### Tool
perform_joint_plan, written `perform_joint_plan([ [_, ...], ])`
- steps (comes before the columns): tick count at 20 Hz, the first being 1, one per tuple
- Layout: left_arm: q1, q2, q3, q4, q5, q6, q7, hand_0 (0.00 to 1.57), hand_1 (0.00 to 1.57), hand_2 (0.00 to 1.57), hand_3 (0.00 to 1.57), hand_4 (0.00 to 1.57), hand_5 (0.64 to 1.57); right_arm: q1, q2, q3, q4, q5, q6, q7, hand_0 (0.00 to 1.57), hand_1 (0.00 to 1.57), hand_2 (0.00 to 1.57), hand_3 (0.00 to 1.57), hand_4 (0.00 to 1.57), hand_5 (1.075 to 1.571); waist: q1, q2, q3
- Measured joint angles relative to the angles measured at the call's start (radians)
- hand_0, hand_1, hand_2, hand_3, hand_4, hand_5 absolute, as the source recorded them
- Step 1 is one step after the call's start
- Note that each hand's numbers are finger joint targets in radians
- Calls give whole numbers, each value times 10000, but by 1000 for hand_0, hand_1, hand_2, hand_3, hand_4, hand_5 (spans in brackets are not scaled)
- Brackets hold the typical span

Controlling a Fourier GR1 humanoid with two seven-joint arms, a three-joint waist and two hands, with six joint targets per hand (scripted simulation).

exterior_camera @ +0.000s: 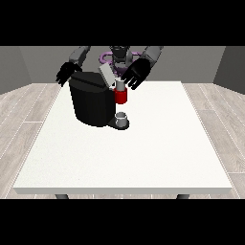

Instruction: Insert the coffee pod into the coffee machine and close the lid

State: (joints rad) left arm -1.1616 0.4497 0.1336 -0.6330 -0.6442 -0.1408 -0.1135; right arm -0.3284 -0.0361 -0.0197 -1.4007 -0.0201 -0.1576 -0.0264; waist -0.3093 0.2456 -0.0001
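Observation:
A black coffee machine (91, 103) stands on the white table (143, 153) at the back left of centre. Its grey lid (106, 74) is tilted up and open. A small grey coffee pod (120, 85) sits in the top of the machine's red head (121, 96). A grey cup (121, 117) rests on the drip tray below. The hand at the view's right (136, 74) hovers just right of the lid and above the pod, fingers spread, holding nothing. The hand at the view's left (67, 72) hangs behind the machine's far left corner with relaxed fingers.
The robot's torso (117, 56) is behind the machine at the table's far edge. Bare white tabletop stretches in front of and to the right of the machine. Grey wood floor surrounds the table.

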Motion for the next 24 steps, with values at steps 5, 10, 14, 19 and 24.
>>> perform_joint_plan([
  [5, 57, -61, -15, 64, -57, 53, -180, 1190, 1190, 1269, 1201, 515, 1571, 99, -88, -128, -103, -128, 95, -17, 0, 0, 0, 0, 525, 1571, 3, 64, 3],
  [10, -12, -88, -10, 122, -97, 6, -164, 1184, 1184, 1248, 1186, 488, 1571, 123, -147, -304, 3, -218, 125, -236, 0, 0, 0, 0, 442, 1571, 87, 166, 0],
  [14, 62, -235, -58, 123, -165, 72, -132, 1236, 1236, 1279, 1197, 487, 1571, 207, -146, -352, 56, -244, 129, -316, 0, 0, 0, 0, 435, 1571, 162, 101, 6],
  [19, -120, -359, -105, 156, -212, -94, 34, 1220, 1220, 1252, 1152, 467, 1571, 50, -94, -426, 240, -211, -20, -371, 0, 0, 0, 0, 446, 1571, 281, 139, 8],
  [24, -14, -268, -54, 253, -234, -117, -124, 1129, 1129, 1167, 1028, 443, 1571, 188, -57, -329, 109, -164, -35, -335, 0, 0, 0, 0, 364, 1571, 202, 151, 9],
])
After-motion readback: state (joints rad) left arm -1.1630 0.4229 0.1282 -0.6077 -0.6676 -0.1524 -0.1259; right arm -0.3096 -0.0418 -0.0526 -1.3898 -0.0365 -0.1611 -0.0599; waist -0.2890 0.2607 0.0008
